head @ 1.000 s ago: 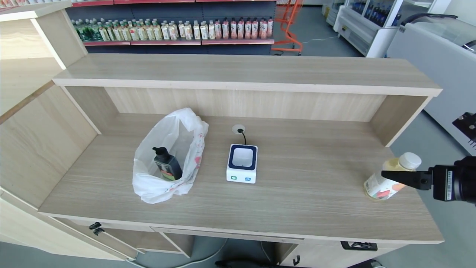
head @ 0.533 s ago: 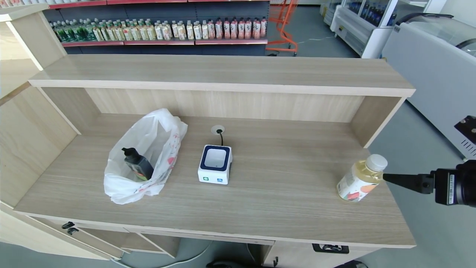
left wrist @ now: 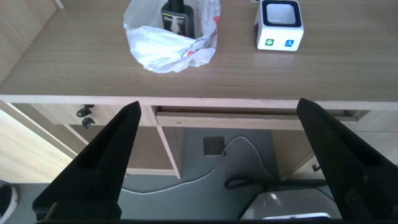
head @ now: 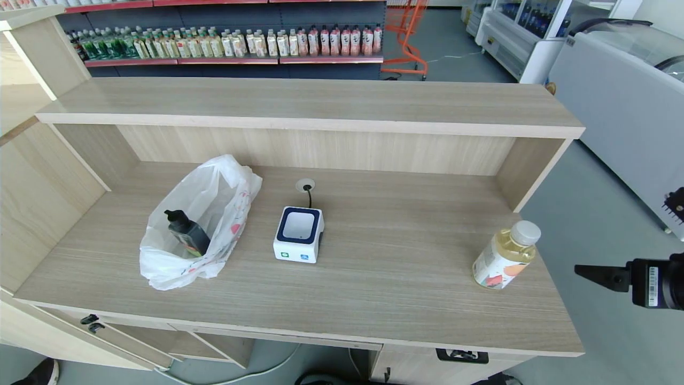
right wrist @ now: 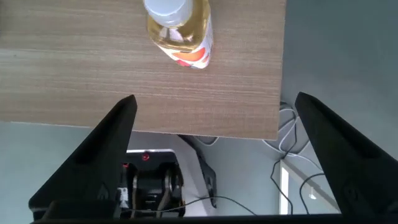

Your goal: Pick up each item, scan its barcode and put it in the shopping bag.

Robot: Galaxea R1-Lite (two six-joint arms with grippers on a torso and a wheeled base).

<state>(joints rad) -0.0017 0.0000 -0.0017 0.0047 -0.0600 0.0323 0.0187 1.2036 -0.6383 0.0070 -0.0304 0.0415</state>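
Yellow drink bottle (head: 505, 255) stands upright on counter (head: 374, 289), cap up.

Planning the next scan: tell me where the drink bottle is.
In head view, the drink bottle stands upright at the right end of the counter, between scanner and right gripper.

Bright, even overhead light, no harsh contrast. Surface (head: 406, 278) evenly lit. Soft short shadow on scanner's (head: 297, 235) right side; fainter ones under bag (head: 214, 198) left of scanner and bottle (head: 505, 256) far right of scanner. Shade band under ledge (head: 320, 101) behind scanner. Pale glare on freezer lid (head: 636, 40) far beyond scanner, to right. Straight edges bow toward head-view corners. Left hand (left wrist: 217, 106), right hand (right wrist: 214, 99): near-black silhouettes.
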